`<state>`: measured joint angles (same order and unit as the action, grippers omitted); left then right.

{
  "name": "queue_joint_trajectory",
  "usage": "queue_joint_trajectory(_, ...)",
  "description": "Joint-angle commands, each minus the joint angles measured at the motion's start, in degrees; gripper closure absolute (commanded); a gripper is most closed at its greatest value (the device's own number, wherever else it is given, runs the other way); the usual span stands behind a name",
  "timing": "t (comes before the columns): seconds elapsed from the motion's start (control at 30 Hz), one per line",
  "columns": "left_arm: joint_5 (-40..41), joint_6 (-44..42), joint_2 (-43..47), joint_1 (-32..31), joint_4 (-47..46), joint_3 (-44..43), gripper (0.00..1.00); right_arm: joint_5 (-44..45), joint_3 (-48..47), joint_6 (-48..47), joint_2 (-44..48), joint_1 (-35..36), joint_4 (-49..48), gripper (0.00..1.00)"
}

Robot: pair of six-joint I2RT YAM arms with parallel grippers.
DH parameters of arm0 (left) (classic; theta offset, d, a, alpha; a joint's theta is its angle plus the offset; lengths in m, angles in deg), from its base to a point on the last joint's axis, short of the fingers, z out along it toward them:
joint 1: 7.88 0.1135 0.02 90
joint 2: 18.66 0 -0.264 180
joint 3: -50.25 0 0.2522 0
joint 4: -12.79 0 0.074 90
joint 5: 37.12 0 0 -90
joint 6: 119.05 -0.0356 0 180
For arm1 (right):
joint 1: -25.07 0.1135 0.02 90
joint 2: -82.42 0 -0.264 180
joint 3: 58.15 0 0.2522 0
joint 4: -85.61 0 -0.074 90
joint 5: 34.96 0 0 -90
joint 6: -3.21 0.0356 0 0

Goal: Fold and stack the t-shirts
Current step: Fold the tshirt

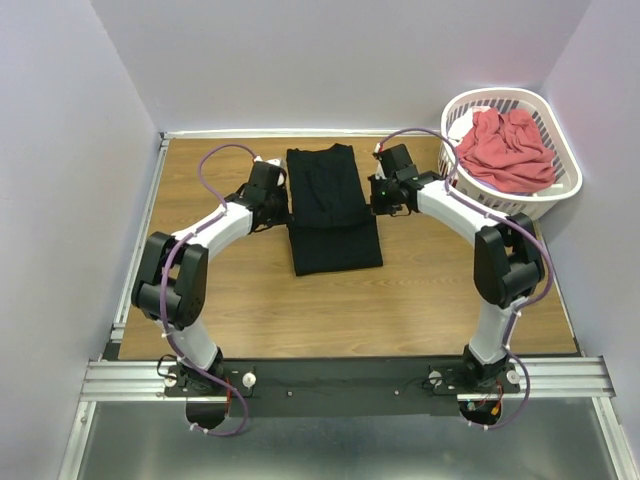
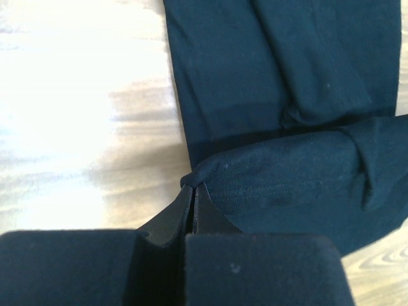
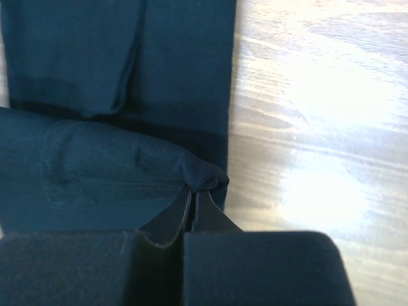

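A black shirt is held at both side edges, with the left gripper and the right gripper each closed on a pinch of its cloth. In both wrist views the jaws are pressed together, and only dark fabric is caught at their tips.

Between the two sets of jaws, a raised fold of the shirt is stretched across the garment's width. It is lifted a little above the layer beneath, where a darker band of shadow is thrown. Beyond the jaws, the rest of the shirt is laid flat on the table as a long narrow strip, and soft creases are seen running along it. On the near side of the jaws, toward the arm bases, the shirt is shown wider in the overhead view.

How many layers are caught in each pinch cannot be made out, as the cloth is too dark.

Outward of the left jaws, bare wood is brightly lit, and the same is seen outward of the right jaws.

A red shirt is heaped in a white basket. It is set well apart from the right jaws, beyond them and to their outer side, at the table's far corner.
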<state>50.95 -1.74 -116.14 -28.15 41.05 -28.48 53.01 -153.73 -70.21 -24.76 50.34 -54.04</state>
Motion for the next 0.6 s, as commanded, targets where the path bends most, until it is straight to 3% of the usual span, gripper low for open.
queue_joint_trajectory(0.0,2.37,-0.51,-2.81,0.76,-2.63,-1.91,1.0,3.15,-1.24,-1.99,-3.56,-1.02,-2.77,1.0)
queue_joint_trajectory(0.27,3.43,-0.33,-4.92,0.85,-5.8,-2.71,1.0,3.87,1.84,-2.34,-5.41,-2.86,-5.76,0.99)
queue_joint_trajectory(0.37,4.39,-0.59,-5.8,0.85,-5.01,-2.71,0.98,2.64,1.67,-2.43,-5.68,-2.95,-5.85,0.87)
queue_joint_trajectory(0.5,3.61,-0.41,-4.66,0.76,-4.84,-2.36,0.67,0.46,1.93,-2.78,-3.06,-2.78,-5.85,0.68)
queue_joint_trajectory(0.57,3.6,-0.5,-2.21,0.67,-4.31,-2.36,0.64,0.0,2.54,-2.52,-0.07,-2.52,-5.93,0.57)
